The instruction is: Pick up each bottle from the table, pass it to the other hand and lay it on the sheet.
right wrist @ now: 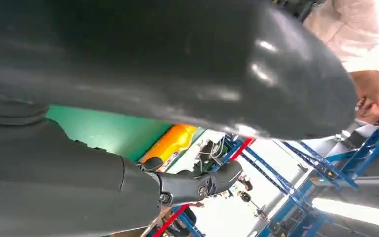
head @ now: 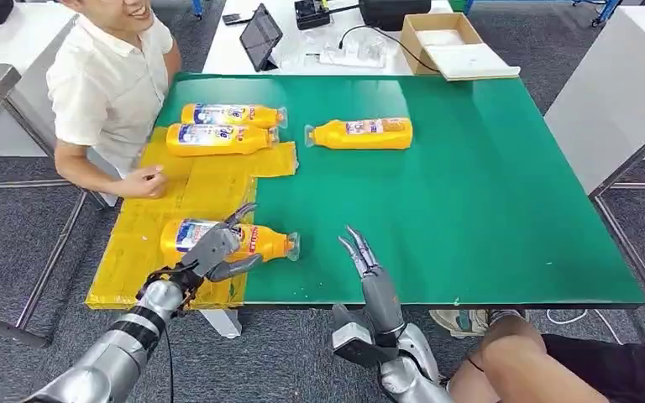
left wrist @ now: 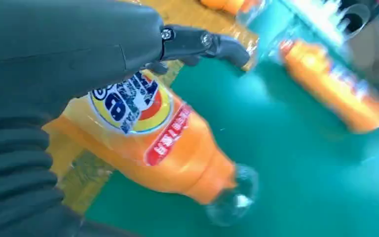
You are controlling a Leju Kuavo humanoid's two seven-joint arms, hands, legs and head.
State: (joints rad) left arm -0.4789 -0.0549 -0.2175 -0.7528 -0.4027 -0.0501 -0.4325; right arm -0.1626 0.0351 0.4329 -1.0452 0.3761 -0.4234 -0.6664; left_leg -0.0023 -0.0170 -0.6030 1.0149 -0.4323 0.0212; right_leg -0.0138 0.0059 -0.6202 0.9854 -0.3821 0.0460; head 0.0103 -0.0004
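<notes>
An orange bottle (head: pixel 256 242) (left wrist: pixel 168 148) lies on its side near the front of the table, body on the yellow sheet's (head: pixel 134 243) edge and clear cap end over the green mat. My left hand (head: pixel 217 248) (left wrist: pixel 79 49) hovers over its label with fingers (left wrist: pixel 217 44) spread and straight, not wrapped round it. My right hand (head: pixel 361 256) (right wrist: pixel 153 74) stands open at the table's near edge, fingers pointing up, a short way right of that bottle. Two more bottles (head: pixel 231 115) (head: pixel 218 138) lie on the sheet's far end. Another bottle (head: pixel 361 133) (left wrist: pixel 335 94) lies on the bare green mat.
A person in a white shirt (head: pixel 105 84) sits at the table's left side, one hand (head: pixel 144 181) resting on the sheet. Another person's knee (head: pixel 521 353) is by the front right corner. Behind the green mat stand a tablet (head: pixel 260 35) and a cardboard box (head: pixel 449 42).
</notes>
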